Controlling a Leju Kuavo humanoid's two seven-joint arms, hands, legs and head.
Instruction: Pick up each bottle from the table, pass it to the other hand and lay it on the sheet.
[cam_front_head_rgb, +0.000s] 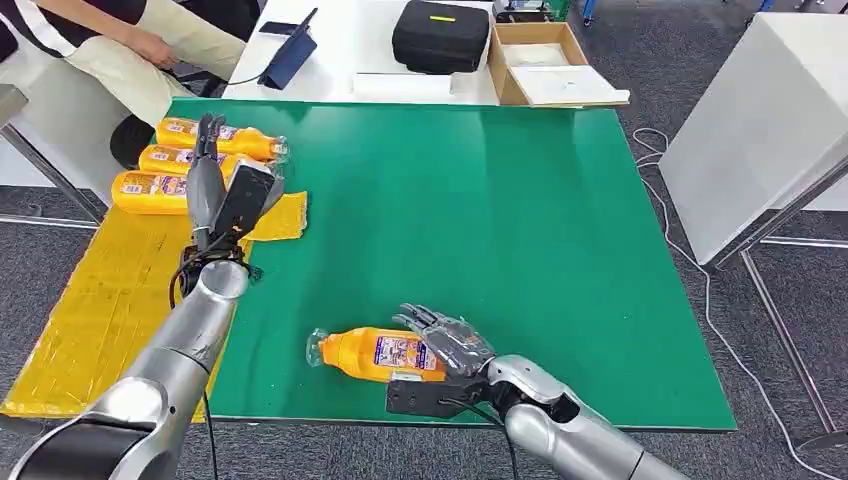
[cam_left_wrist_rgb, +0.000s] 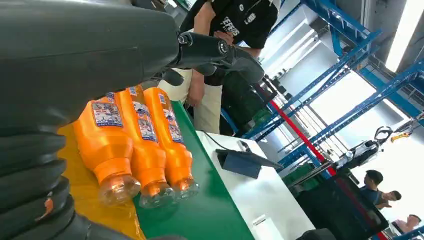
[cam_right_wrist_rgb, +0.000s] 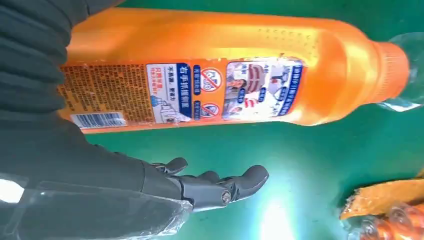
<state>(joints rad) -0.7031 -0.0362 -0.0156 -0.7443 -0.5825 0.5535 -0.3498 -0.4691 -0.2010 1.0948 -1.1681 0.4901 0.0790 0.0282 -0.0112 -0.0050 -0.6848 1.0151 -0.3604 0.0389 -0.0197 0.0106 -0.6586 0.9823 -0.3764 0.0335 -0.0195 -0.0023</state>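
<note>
Head view looks down on a green surface (cam_front_head_rgb: 480, 220) with a yellow sheet (cam_front_head_rgb: 100, 300) draped over its left side. Three orange bottles (cam_front_head_rgb: 160, 160) lie side by side on the far part of the sheet, touching one another, their clear caps pointing right toward the green. The left hand (cam_front_head_rgb: 205, 165) is raised over these bottles, fingers extended and apart, holding nothing; in the left wrist view the same three bottles (cam_left_wrist_rgb: 135, 140) lie on the sheet's edge beyond the dark fingers (cam_left_wrist_rgb: 220, 50).

A fourth orange bottle (cam_front_head_rgb: 375, 353) lies on its side on the near part of the green surface, well apart from the sheet, its clear cap pointing left. The right hand (cam_front_head_rgb: 450, 342) sits just beside its right end, fingers stretched out along the bottle's far side. In the right wrist view the bottle (cam_right_wrist_rgb: 210, 70) lies flat on the green with the fingers (cam_right_wrist_rgb: 220, 187) stretched out alongside it and a strip of green showing between; whether any part of the hand touches the bottle cannot be told.

Beyond the far edge stand a white table (cam_front_head_rgb: 370, 50) carrying a black case (cam_front_head_rgb: 440, 35), a tablet (cam_front_head_rgb: 290, 50) and a cardboard box (cam_front_head_rgb: 540, 60). A seated person (cam_front_head_rgb: 130, 45) is at far left.
</note>
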